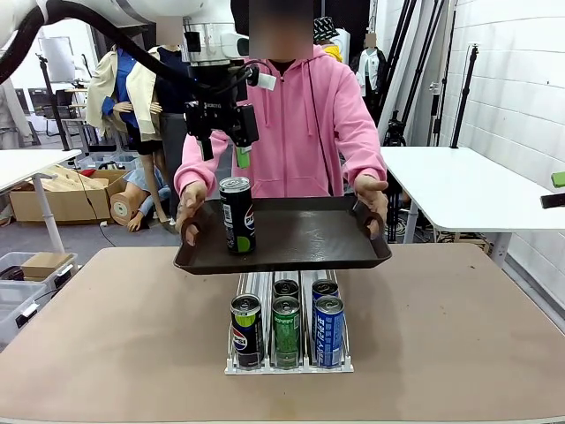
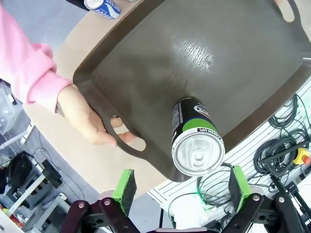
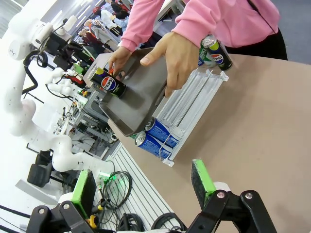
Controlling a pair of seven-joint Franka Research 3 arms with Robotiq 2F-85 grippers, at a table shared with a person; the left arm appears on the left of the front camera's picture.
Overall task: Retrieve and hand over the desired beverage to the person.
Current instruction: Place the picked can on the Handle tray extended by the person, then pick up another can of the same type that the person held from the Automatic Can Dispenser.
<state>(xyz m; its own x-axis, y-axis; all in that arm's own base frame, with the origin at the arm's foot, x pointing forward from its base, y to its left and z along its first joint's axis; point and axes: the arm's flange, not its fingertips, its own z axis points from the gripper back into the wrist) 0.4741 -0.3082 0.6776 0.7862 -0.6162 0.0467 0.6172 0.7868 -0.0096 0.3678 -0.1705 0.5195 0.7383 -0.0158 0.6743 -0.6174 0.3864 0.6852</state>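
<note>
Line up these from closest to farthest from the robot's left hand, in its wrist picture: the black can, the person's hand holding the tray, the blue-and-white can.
1. Black can: standing on the tray, right ahead of the left hand.
2. Person's hand: on the tray's handle, off to the side.
3. Blue-and-white can: far off, past the tray's edge.

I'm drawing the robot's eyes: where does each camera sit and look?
Front view: from the robot's side, looks across the table at the person holding the tray; left claw open above the can.
Left wrist view: on the left arm, looks down at that can; its green pads show.
Right wrist view: on the right arm, looks over the table at the can rack; open right claw shows.
Shared: all three show the tray and can.
</note>
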